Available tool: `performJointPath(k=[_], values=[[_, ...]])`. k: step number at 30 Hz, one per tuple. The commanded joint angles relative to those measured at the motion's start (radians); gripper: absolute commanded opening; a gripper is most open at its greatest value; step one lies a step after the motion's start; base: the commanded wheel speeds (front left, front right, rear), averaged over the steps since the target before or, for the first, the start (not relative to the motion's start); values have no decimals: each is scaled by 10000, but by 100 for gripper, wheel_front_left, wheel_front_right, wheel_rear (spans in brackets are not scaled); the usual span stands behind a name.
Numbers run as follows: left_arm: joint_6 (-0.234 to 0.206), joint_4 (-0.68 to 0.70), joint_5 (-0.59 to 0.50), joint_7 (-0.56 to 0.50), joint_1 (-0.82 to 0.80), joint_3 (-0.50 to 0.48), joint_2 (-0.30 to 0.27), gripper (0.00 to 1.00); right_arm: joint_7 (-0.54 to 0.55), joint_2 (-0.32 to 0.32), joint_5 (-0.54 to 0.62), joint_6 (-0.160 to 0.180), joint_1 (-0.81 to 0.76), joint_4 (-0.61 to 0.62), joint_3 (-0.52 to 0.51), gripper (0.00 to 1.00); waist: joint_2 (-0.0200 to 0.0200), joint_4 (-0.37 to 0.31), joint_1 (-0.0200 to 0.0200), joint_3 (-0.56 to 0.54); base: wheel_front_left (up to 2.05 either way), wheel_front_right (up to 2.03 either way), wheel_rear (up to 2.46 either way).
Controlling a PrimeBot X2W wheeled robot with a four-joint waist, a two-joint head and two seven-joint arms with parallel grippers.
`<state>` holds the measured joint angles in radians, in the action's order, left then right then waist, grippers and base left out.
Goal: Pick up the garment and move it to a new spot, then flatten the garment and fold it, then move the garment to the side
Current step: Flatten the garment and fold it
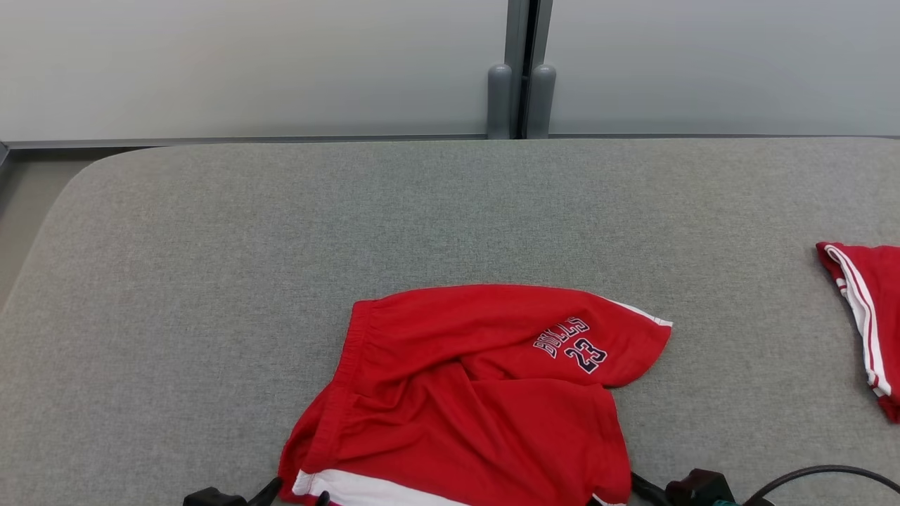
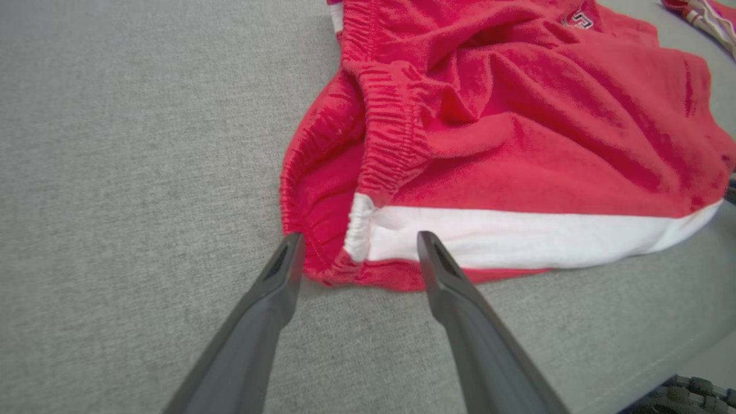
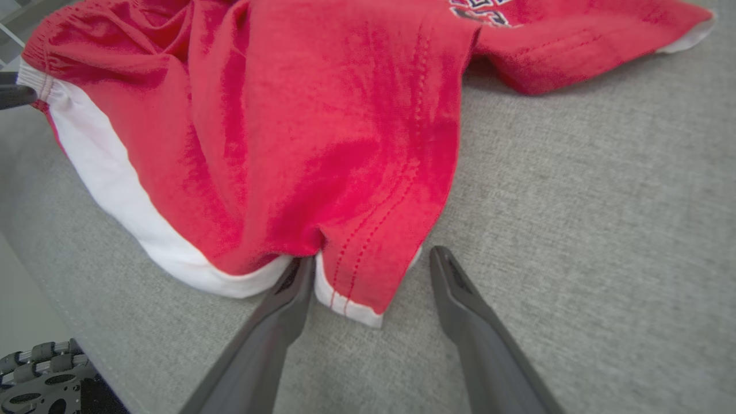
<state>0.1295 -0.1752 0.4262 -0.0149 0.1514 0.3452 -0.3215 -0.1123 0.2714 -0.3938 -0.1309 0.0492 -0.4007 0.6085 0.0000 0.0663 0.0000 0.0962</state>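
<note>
The garment (image 1: pixel 485 393) is a pair of red shorts with a white side stripe and a "23" print. It lies crumpled on the grey padded table (image 1: pixel 450 211), near its front edge. My left gripper (image 1: pixel 297 492) is open at the garment's near left corner. In the left wrist view the left gripper (image 2: pixel 360 236) straddles the elastic waistband end (image 2: pixel 359 230), fingers resting low on the table. My right gripper (image 1: pixel 619 493) is open at the near right corner. In the right wrist view the right gripper (image 3: pixel 374 256) has the hem corner (image 3: pixel 362 282) between its fingers.
A second red garment with white stripes (image 1: pixel 868 316) lies at the table's right edge. A grey wall with a vertical post (image 1: pixel 520 98) stands behind the table. A black cable (image 1: pixel 823 474) loops at the lower right. The table's front edge (image 3: pixel 69 322) runs close behind both grippers.
</note>
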Motion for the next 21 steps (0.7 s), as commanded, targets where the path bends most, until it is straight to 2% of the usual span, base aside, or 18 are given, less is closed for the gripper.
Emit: performJointPath(k=[1,2,3,4,5,6,10,12,17,21], values=[[12,-38,81,29,-210,36,-65,100,121,81,-112,2,41,-146,98,68,0,19,0,60,0,0,0],[13,-56,139,55,-258,162,-98,100,125,101,-231,2,76,-155,200,38,0,26,0,86,0,0,0],[13,-73,270,22,-279,313,-115,76,143,124,-375,2,109,-161,305,3,0,26,0,105,0,0,0],[14,-65,351,-5,-312,496,-208,34,196,209,-489,2,161,-121,447,0,0,18,0,120,0,0,0],[14,-25,434,23,-382,622,-296,5,196,331,-615,2,210,-69,474,0,0,5,0,129,0,0,0],[15,8,656,-27,-416,728,-323,0,156,434,-744,2,250,34,478,0,0,-13,0,126,0,0,0],[16,618,1741,-316,-204,834,-548,0,275,1010,-1661,2,222,1053,452,0,0,-242,0,57,0,0,0],[16,1472,2408,-454,-80,692,-688,0,439,1531,-2234,2,124,2044,229,0,0,-381,0,96,0,0,0],[-32,4651,3692,-1143,-168,278,-1177,0,1339,3385,-3832,0,47,5604,-861,0,0,-754,0,507,0,0,0],[-435,6893,4202,-1908,-1097,-337,-1458,0,2429,4864,-5108,0,544,8018,-2502,0,0,-1051,0,1186,0,0,0]])
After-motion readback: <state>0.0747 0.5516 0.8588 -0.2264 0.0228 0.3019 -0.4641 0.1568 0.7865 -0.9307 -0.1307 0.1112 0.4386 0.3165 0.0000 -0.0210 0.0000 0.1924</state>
